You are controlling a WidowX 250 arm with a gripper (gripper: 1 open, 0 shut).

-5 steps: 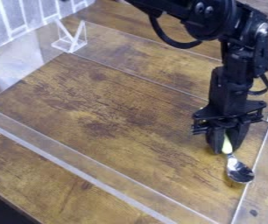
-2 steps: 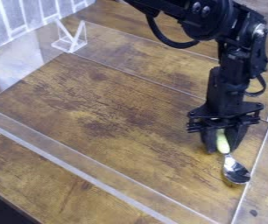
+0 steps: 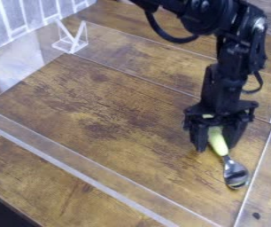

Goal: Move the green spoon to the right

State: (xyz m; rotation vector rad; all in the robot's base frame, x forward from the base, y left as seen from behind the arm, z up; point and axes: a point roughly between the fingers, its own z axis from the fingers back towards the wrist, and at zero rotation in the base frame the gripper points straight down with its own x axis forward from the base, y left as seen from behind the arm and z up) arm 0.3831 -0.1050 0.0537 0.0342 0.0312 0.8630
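The green spoon (image 3: 234, 174) lies on the wooden tabletop near the right side. Its silver bowl points toward the front and its yellow-green handle runs back up under the gripper. My black gripper (image 3: 217, 142) points straight down over the handle. Its fingers (image 3: 196, 135) stand a little apart on either side of the handle, and the jaws look open, no longer pinching it. The top end of the handle is hidden between the fingers.
A low clear plastic wall (image 3: 263, 168) runs just right of the spoon, and another (image 3: 67, 168) borders the front left. A small clear stand (image 3: 69, 37) sits at the back left. The wooden board (image 3: 103, 102) stretches left of the gripper.
The fingers have spread apart from the spoon's handle, which they were shut on a second ago. The gripper has shifted slightly left, and the spoon stays flat on the wood.
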